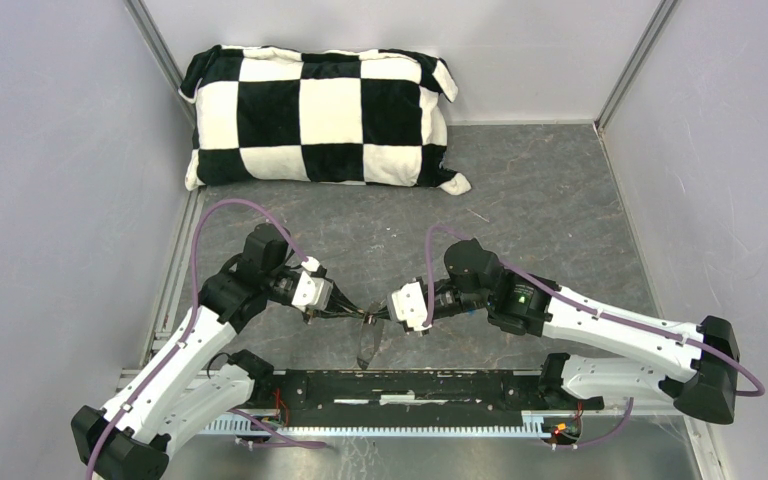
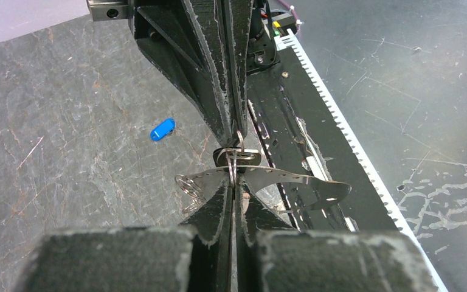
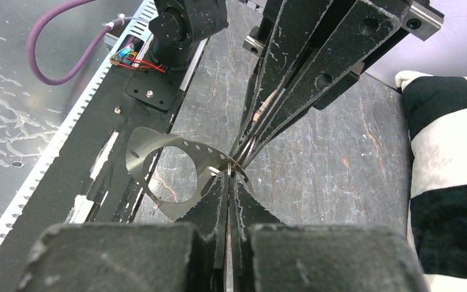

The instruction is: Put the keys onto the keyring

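Keyring hangs clamped by left gripper and right gripper, tips meeting, open table beyond.

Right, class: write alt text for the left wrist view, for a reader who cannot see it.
Two shut grippers meet tip to tip, the left gripper from below and the right gripper from above, with the silvery keyring held where they meet. A blue key lies on the grey table to the left.

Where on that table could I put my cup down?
Bare grey table right of the checkered pillow, and the strip between pillow and arms. Crowded near the front, where the left pincer and right pincer meet at the keyring.
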Robot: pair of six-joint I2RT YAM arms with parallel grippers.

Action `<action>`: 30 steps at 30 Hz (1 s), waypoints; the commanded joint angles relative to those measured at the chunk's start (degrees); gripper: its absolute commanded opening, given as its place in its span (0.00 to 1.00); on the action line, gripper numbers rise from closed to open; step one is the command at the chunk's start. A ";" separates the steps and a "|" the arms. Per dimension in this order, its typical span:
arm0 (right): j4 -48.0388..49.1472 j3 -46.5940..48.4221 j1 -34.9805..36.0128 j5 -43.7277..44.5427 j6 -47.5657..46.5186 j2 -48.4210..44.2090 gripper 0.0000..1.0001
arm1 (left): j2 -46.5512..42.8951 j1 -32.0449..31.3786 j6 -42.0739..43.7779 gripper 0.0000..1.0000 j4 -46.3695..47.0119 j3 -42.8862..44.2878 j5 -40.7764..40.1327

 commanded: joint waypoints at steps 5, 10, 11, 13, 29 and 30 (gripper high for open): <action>2.63 2.63 0.51 0.04 -0.85 -0.18 0.00 | -0.04 0.29 1.66 0.02 0.40 2.74 1.87; 3.06 2.80 0.77 -0.22 -0.85 0.01 0.00 | 0.06 0.29 1.55 0.02 0.44 2.83 1.71; 3.11 2.89 0.85 -0.32 -0.88 0.05 0.00 | 0.18 0.27 1.42 0.02 0.43 2.95 1.70; 3.04 2.98 1.07 -0.56 -0.98 0.24 0.00 | 0.28 0.23 1.40 0.02 0.44 3.10 1.70; 1.65 2.57 1.55 5.65 -2.82 -1.20 0.00 | -0.12 0.29 0.70 0.02 0.45 3.36 1.93; 1.26 2.27 1.57 6.44 -2.88 -1.49 0.00 | -0.31 0.27 0.68 0.02 0.43 3.47 2.03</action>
